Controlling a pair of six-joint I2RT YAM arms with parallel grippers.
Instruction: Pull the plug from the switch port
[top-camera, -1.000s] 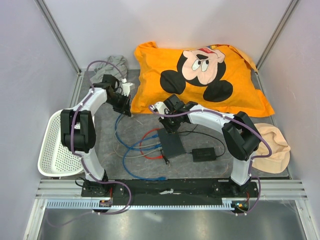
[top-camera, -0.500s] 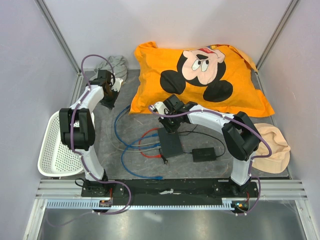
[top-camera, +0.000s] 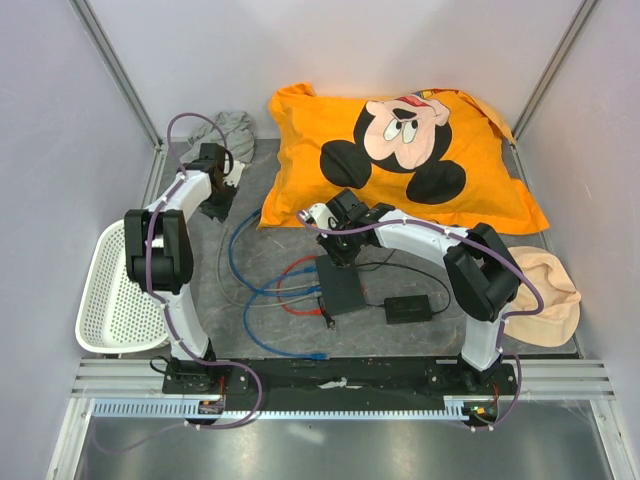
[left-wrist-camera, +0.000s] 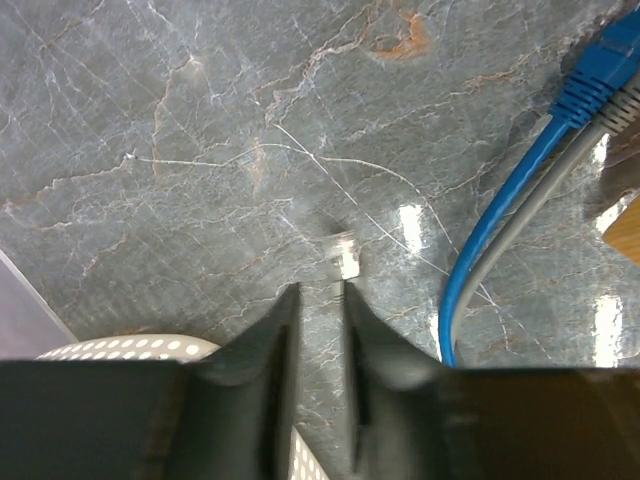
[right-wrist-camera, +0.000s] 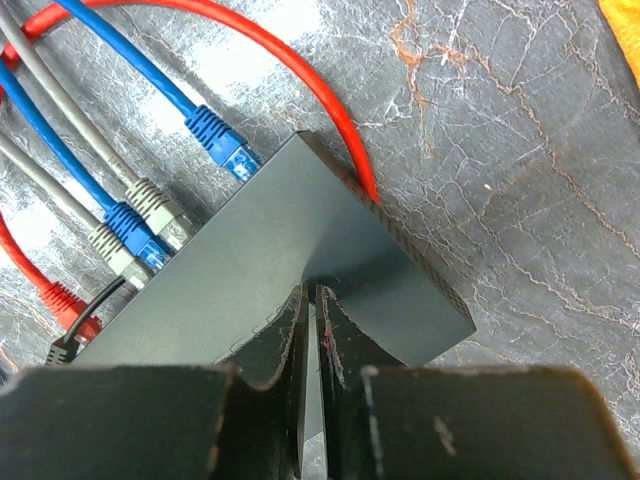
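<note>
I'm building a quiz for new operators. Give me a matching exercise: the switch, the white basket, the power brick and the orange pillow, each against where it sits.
Things:
1. switch
2. white basket
3. power brick
4. orange pillow

Places:
a. far side of the table
b. at the table's left edge
c. beneath the right gripper
d. just right of the switch

Pairs: 1-c, 2-b, 3-d, 4-a

- Pale lilac walls (top-camera: 60, 120) close in three sides, with slanted aluminium posts (top-camera: 115, 70) at the back corners.
- Grey marbled tabletop (top-camera: 410, 340) carries bright glare patches (left-wrist-camera: 413, 218).
- Aluminium rail (top-camera: 110, 375) lines the near edge; below it, possibly a brushed metal floor (top-camera: 330, 445).
</note>
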